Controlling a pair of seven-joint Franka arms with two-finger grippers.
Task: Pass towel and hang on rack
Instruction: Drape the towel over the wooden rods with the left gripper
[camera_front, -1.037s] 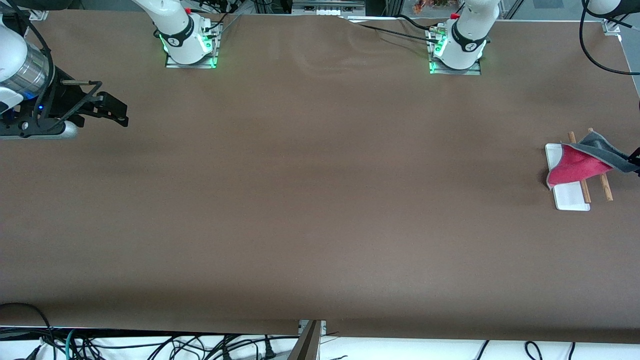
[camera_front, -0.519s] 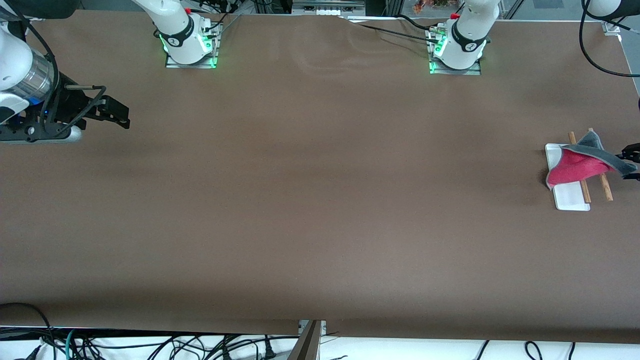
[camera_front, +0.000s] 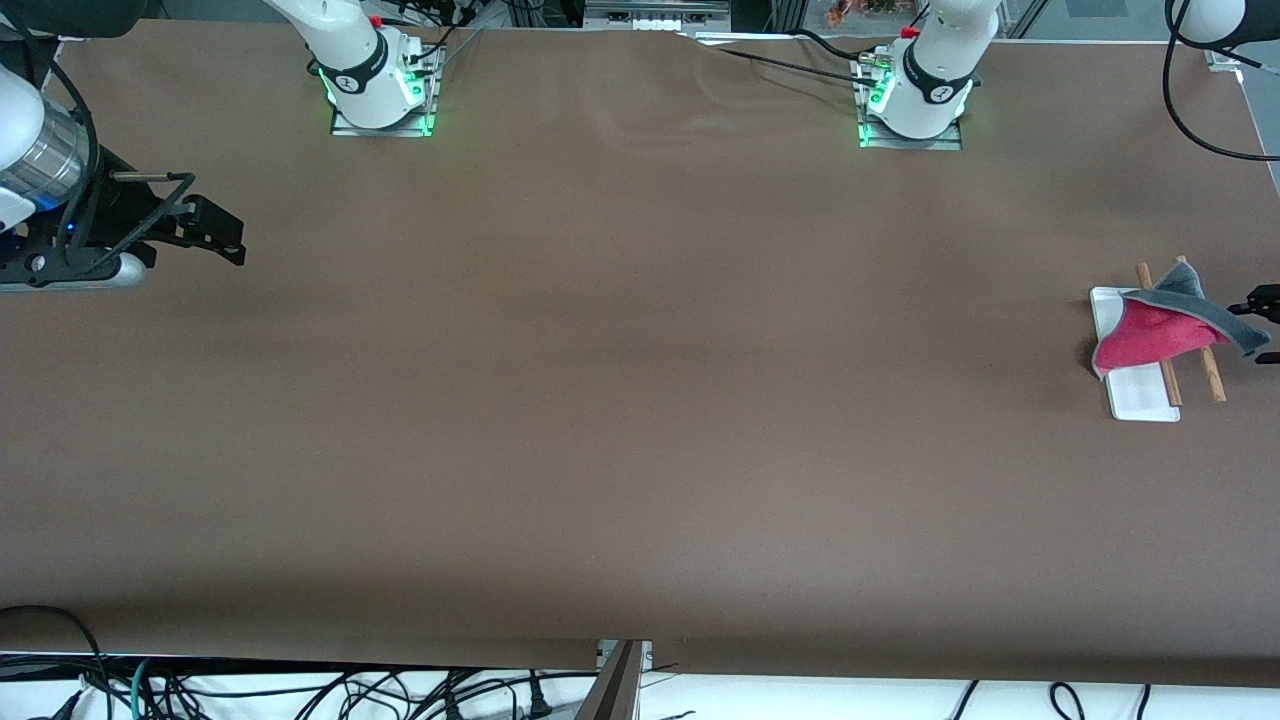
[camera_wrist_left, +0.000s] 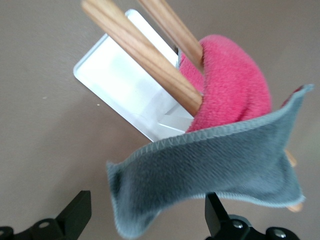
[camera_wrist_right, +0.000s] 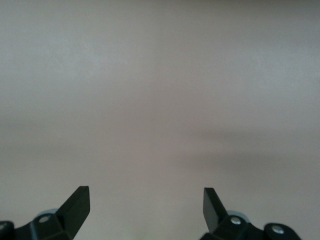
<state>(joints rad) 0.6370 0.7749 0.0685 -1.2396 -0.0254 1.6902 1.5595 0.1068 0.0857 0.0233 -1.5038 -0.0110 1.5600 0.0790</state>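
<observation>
The towel hangs over the two wooden rods of the rack, pinkish-red face toward the middle of the table. Its grey face droops toward the table's end. The rack's white base lies at the left arm's end of the table. My left gripper is open just off the towel's grey corner. In the left wrist view the grey flap hangs between my spread left gripper fingers without touching them. My right gripper is open and empty over bare table at the right arm's end.
The two arm bases stand along the table edge farthest from the front camera. Cables lie below the edge nearest it. The brown table top spreads between the two grippers.
My left gripper has let go of the towel's grey corner and drawn back a little toward the table's end. The towel has settled on the rods. My right gripper has shifted slightly.
</observation>
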